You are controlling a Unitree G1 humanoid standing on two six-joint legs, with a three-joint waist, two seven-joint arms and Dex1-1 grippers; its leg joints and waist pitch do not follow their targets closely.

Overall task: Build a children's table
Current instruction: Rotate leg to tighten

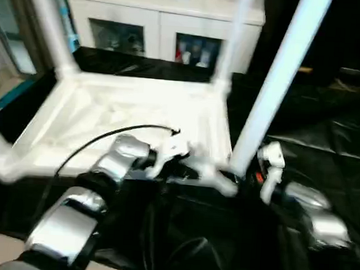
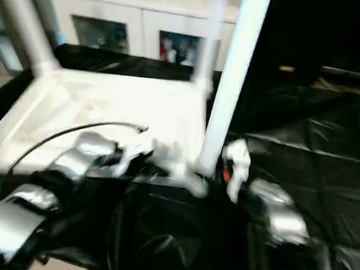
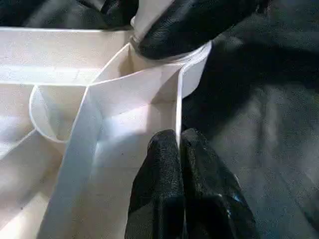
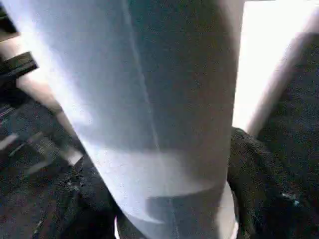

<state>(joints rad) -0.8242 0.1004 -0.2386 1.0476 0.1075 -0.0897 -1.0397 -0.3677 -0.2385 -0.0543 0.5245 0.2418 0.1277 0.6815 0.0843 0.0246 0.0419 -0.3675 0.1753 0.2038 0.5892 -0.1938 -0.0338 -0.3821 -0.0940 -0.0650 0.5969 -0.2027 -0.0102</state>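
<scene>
Seating the last leg, by the look of it. The table (image 1: 126, 116) is lying upside down on the black work table (image 1: 328, 139), ribbed underside up, and I can see three other legs already standing in their sockets, so my guess is this near-right corner is the final one.

My left gripper (image 3: 178, 144) is pinched tight on the thin rim wall of the top, one finger each side of it, just short of the corner socket (image 3: 149, 89). It's basically the anchor so the top doesn't skate around on the slippery cover.

My right gripper (image 4: 159, 209) is down at the foot of the leg (image 1: 276, 86), a black finger either side of the tube. The fingers (image 4: 249, 169) are spread about a tube's width, but I can't tell if they're actually squeezing it or just hugging it loosely. The right wrist view is pretty much all tube.

The leg stands near upright from that corner, leaning a bit away from the left gripper. I honestly can't tell how deep it sits in the socket.

Next move, as I see it: open my right gripper from around the tube while the left keeps the rim pinned. If I push while it's leaning, it'll probably jam or tip the whole top.
</scene>
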